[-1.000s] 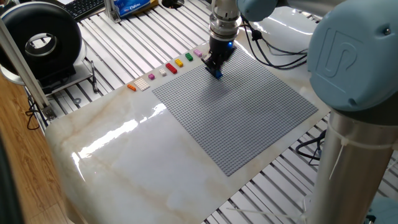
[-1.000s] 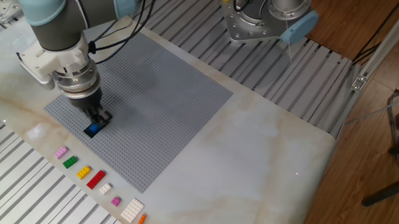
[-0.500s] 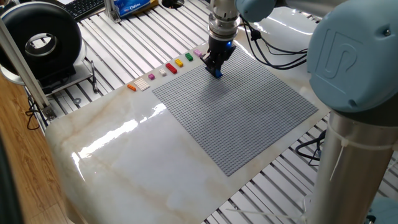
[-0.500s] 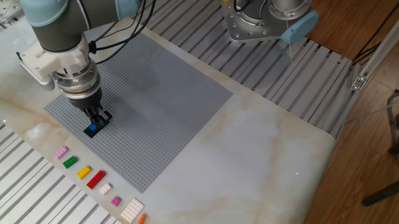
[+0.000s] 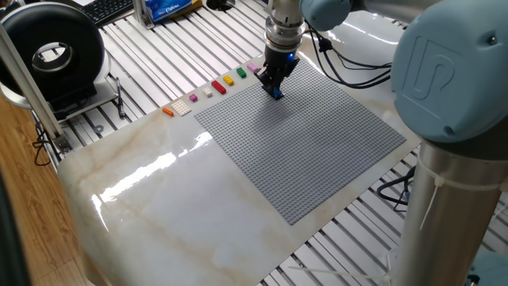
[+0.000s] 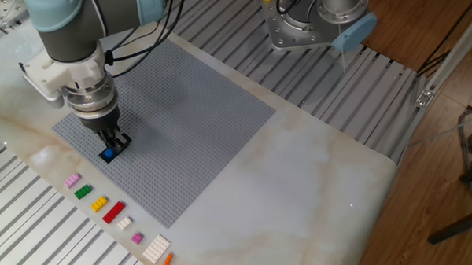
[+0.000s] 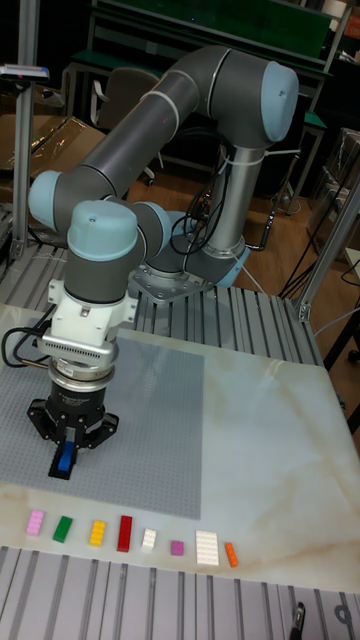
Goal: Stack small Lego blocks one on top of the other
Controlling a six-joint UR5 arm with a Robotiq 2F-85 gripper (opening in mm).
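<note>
My gripper (image 5: 275, 89) (image 6: 114, 146) (image 7: 67, 452) points straight down over the grey baseplate (image 5: 317, 135), near the plate edge closest to the row of loose bricks. It is shut on a small blue Lego block (image 5: 277, 94) (image 6: 108, 154) (image 7: 66, 459), which sticks out below the fingertips, at or just above the plate's studs. I cannot tell whether the block touches the plate. A small pink-purple block (image 6: 137, 238) (image 7: 177, 547) lies in the row on the marble, apart from the gripper.
The row beside the plate holds pink (image 7: 36, 521), green (image 7: 63, 528), yellow (image 7: 97, 532), red (image 7: 124, 533), white (image 7: 207, 548) and orange (image 7: 232, 554) bricks. Slatted metal surrounds the marble top (image 5: 159, 206). My own base (image 6: 311, 24) stands beyond the plate.
The gripper with the blue block has barely shifted, perhaps a touch upward. Nothing else moved.
</note>
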